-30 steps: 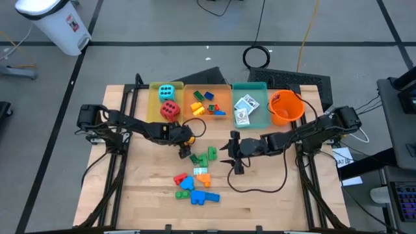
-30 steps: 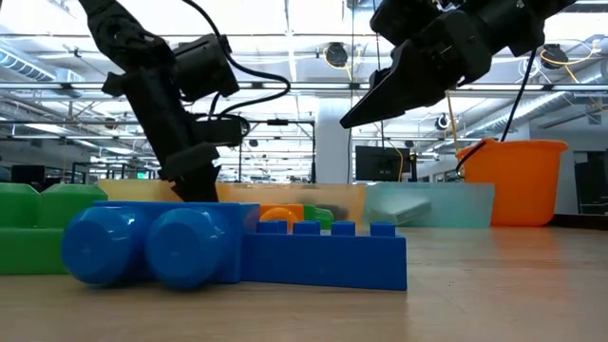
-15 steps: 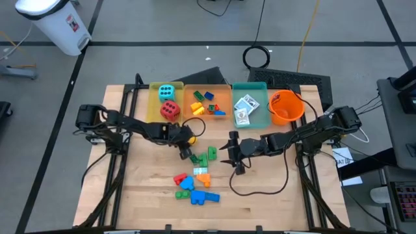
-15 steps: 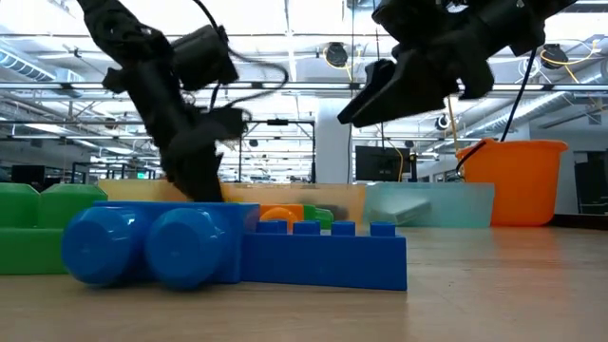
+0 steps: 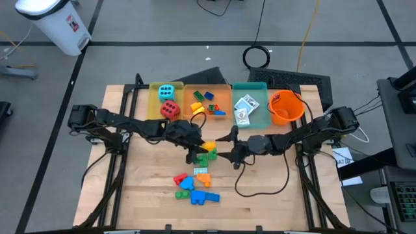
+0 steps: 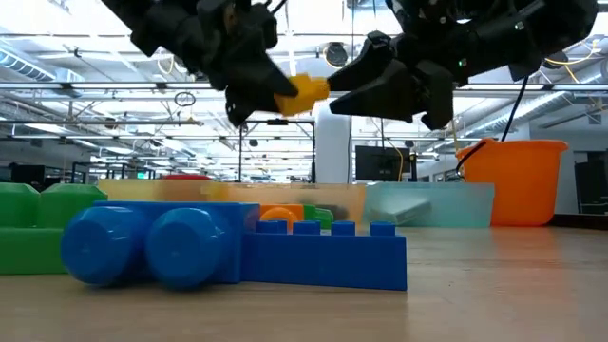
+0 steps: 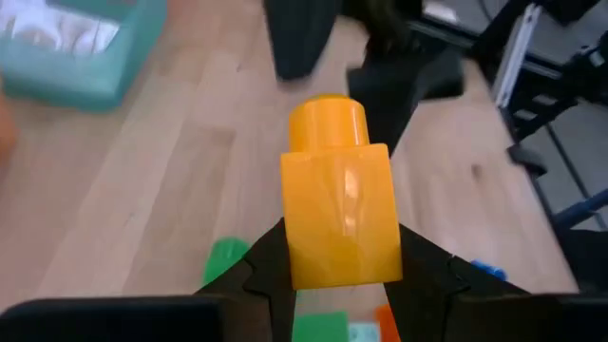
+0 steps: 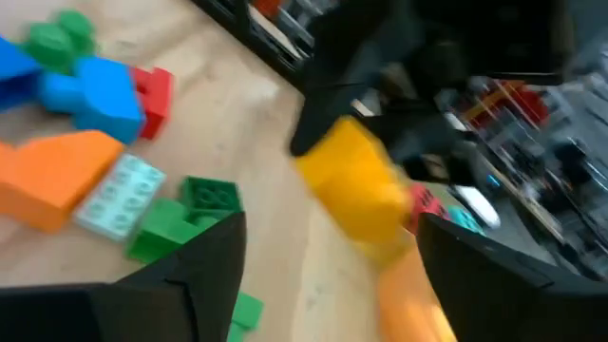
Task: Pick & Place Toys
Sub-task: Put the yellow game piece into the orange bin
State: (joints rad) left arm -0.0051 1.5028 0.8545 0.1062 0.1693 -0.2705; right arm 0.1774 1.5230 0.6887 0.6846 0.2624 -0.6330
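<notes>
Change: within the past second the left gripper left the table with a yellow brick pinched between its fingers and swung toward the right arm; earlier it was down among the loose bricks.
Meaning: judged a hand-over in mid-air, or the start of a carry to the orange tray; the brick was not yet placed.
Left gripper: closed on the yellow brick, above the table just over the green bricks, as the left wrist view showed.
Right gripper: fingers spread wide and holding nothing, now drawn in just beside the raised brick.
Yellow tray: two dice, one cyan die and one red die.
Orange tray: several small bricks, too crowded to count surely.
Teal tray: two card packs.
Orange bucket: one, at the table's right rear.
Loose bricks: roughly eight on the wood, blue, green, orange, red and pale; exact count could not be told.
</notes>
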